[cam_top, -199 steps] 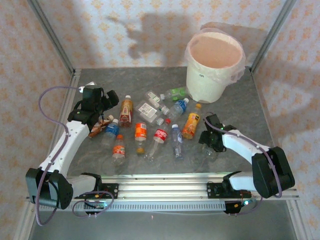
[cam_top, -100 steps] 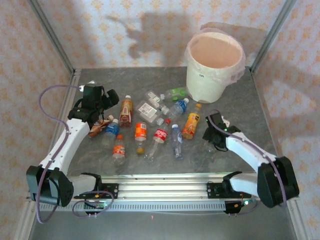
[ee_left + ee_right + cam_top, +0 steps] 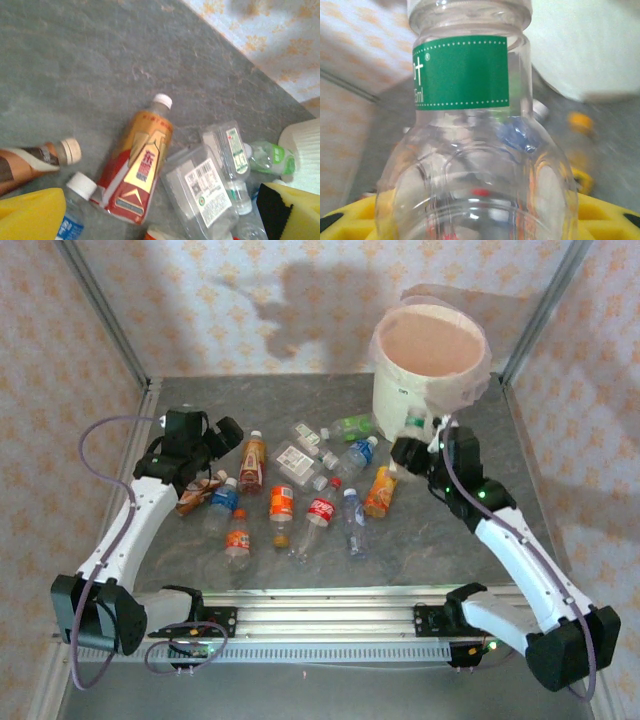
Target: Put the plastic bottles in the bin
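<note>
Top external view: grey, stone-patterned table (image 3: 520,440) between wallpapered walls. At its back right, large round white bin (image 3: 400,400) of ribbed plastic, with a thin pinkish liner (image 3: 475,375) folded over the rim.

Right arm (image 3: 520,540) reaching forward and leftward from its base, white links sharply folded at the elbow. Right gripper (image 3: 412,448) just in front of the bin wall, below the rim, pinching a clear bottle (image 3: 470,165) between yellow pads (image 3: 350,220). In the right wrist view, neck toward the top, ribbed transparent body, green band label with white dotted border, a white plus sign and "5ml" readable, the rest cut off.

Left arm (image 3: 130,520) bent along the left side of the table. Left gripper (image 3: 222,438) over the left end of the bottle group, pads spread wide apart, holding nothing.

Other bottles lying on the table between the two arms, well apart from the bin except a green bottle (image 3: 267,157) near its foot.

- Amber bottle (image 3: 137,165): white cap, red and gold label with Chinese characters, not clear enough to read.
- Flattened clear bottle (image 3: 205,192): white label with a barcode, print too small to read.
- Brown bottle (image 3: 35,160): cream cap, touching nothing at its neck.
- Orange bottle (image 3: 380,490): yellow cap, nearest to the right gripper.
- Red-labelled bottle (image 3: 320,510): beside a clear one with white cap (image 3: 355,455).
</note>
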Available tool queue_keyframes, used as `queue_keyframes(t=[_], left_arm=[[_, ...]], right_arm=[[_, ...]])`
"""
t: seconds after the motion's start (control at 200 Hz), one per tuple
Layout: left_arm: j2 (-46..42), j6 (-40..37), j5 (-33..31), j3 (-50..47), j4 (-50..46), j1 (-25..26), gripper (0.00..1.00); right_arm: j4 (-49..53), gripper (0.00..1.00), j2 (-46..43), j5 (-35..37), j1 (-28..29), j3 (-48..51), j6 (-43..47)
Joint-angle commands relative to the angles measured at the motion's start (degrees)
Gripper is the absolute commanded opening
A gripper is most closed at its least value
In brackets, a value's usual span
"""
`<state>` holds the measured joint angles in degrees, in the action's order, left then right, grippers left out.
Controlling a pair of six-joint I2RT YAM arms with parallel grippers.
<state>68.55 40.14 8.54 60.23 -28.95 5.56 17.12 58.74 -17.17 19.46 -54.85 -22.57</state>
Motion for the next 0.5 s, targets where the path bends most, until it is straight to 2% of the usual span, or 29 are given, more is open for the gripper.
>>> queue_keyframes(t=[0.0, 0.095, 0.23, 0.33, 0.495], left_arm=[[-3.11, 6.38, -1.28, -1.83, -6.23, 0.24, 1.0], [-6.7, 7.2, -5.43, -4.44, -7.19, 0.18, 1.0], [-10.81, 8.85, -6.63, -6.7, -6.69, 0.16, 1.0], [-11.3, 14.26, -8.84, -6.77, -9.46, 0.16, 1.0], [-10.63, 17.87, -8.59, -5.82, -13.05, 0.13, 1.0]], right_arm=[[-6.09, 0.39, 4.46, -5.96, 0.05, -9.48, 3.52], [-6.05, 0.39, 10.01, -6.9, 0.14, -17.48, 6.02], [-1.61, 0.38, 19.72, -7.45, -0.96, -31.47, 7.69], [4.51, 0.36, 26.79, -5.34, -3.26, -41.66, 7.35], [8.3, 0.36, 34.94, -4.87, -8.74, -52.16, 6.69]])
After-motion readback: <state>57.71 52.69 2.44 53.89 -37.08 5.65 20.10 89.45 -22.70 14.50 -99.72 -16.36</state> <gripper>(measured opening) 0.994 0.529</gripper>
